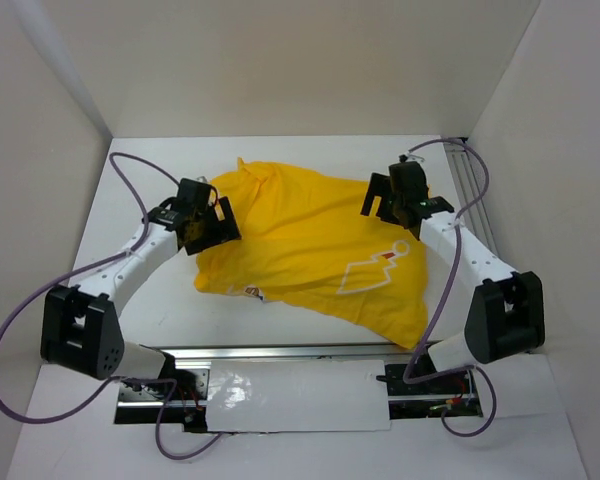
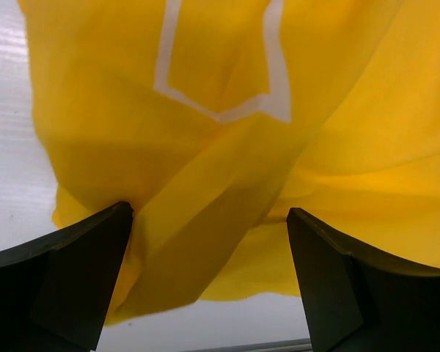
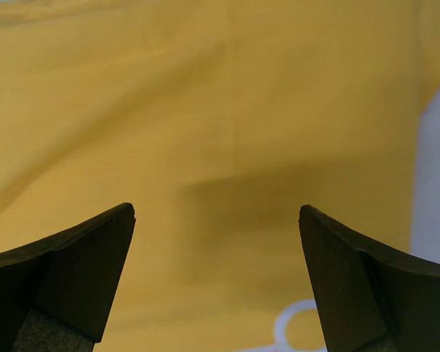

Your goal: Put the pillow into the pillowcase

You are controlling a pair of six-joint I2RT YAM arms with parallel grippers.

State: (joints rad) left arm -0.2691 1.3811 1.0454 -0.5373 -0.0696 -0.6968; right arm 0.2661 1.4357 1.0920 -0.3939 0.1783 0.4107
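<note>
White walls close in a white table (image 1: 310, 328) on three sides. Centre: the yellow pillowcase (image 1: 300, 240) lies in a rumpled, puffed heap, with a white outline print (image 1: 372, 272) facing up toward its right side. The left gripper (image 1: 218, 226) sits at the left edge of the case and the right gripper (image 1: 378, 205) at its far right corner. With one at each end, the arms are well placed to spread or tug the cloth from both sides.

Both wrist views show the fingers (image 2: 95, 257) spread wide, with yellow fabric just beyond them and nothing pinched between. Whether the tips touch the cloth cannot be told.

No white pillow shows in any view. The fullness of the heap suggests that it sits inside the case, though folds alone could account for some of the bulk. The mouth of the case cannot be made out, so how fully the pillow is covered is uncertain.
</note>
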